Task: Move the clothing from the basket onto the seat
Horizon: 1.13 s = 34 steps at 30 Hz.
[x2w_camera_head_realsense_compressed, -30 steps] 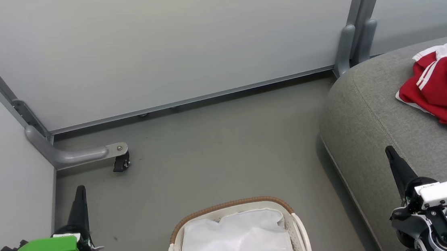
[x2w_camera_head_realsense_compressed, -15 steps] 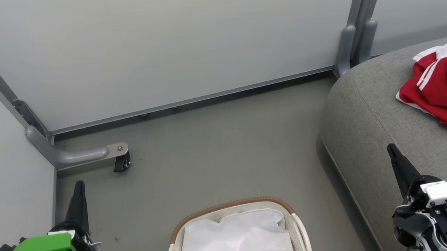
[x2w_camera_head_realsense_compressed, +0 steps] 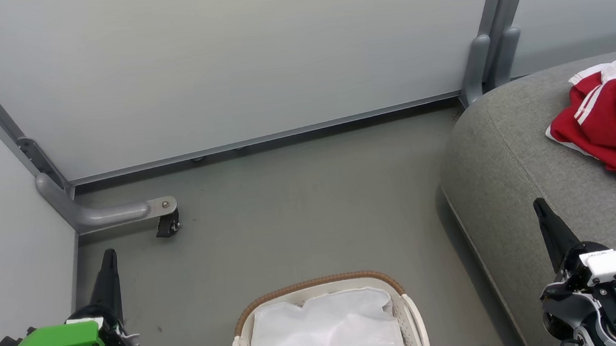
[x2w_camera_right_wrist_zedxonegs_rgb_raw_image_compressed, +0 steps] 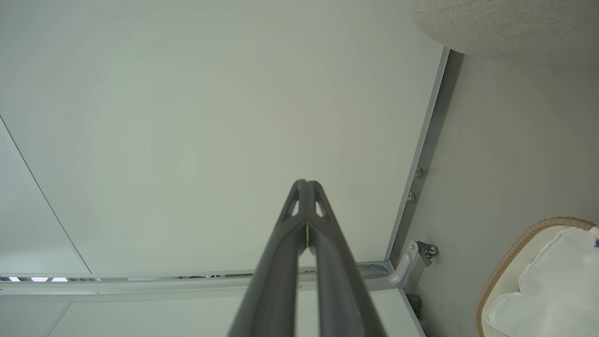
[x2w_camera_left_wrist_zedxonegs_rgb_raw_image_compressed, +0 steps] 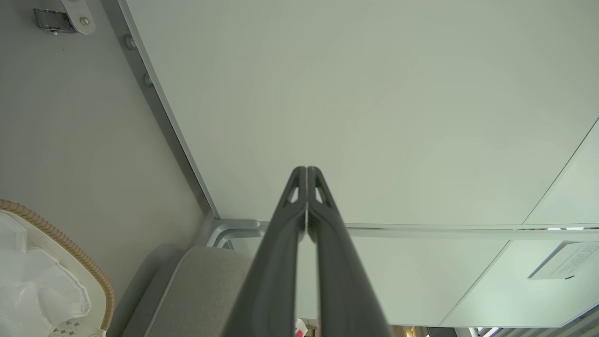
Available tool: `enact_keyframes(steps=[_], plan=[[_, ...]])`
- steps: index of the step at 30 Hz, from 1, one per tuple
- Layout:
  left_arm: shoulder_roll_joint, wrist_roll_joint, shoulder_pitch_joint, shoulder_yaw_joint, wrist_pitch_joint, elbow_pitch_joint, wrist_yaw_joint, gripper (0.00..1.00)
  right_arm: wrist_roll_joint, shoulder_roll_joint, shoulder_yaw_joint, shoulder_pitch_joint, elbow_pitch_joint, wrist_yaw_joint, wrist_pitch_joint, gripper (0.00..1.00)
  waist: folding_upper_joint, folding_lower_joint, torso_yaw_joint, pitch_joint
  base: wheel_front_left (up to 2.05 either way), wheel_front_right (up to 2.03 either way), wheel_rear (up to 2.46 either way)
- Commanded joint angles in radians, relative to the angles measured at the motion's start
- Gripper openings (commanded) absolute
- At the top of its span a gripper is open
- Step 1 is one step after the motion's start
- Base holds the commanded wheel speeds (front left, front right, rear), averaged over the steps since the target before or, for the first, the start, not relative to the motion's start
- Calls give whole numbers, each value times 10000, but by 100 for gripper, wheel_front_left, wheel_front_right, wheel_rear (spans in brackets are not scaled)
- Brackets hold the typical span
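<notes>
Grey seat (x2w_camera_head_realsense_compressed: 514,177), at the right, rounded end toward the wall panels (x2w_camera_head_realsense_compressed: 253,60). Cream basket (x2w_camera_head_realsense_compressed: 317,282), brown rim, on the floor (x2w_camera_head_realsense_compressed: 300,207) at bottom centre, holding a white sheet (x2w_camera_head_realsense_compressed: 325,333). Red clothing (x2w_camera_head_realsense_compressed: 610,118), white-striped, heaped on the seat, well apart from the basket. Left gripper (x2w_camera_head_realsense_compressed: 108,260) and right gripper (x2w_camera_head_realsense_compressed: 541,209): fingers pressed together, holding nothing.
</notes>
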Motion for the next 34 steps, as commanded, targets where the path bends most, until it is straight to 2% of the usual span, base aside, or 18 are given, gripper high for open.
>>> enact_keyframes(steps=[1,34], plan=[[66,-30,-99,24,34,-10,-39,0,29,-59,-18,107,-39,-3,31,0,0,0,0,0,0,0,0],[66,-31,-99,21,32,-12,-39,0,31,-59,-17,107,-38,-3,30,0,0,0,0,0,0,0,0]])
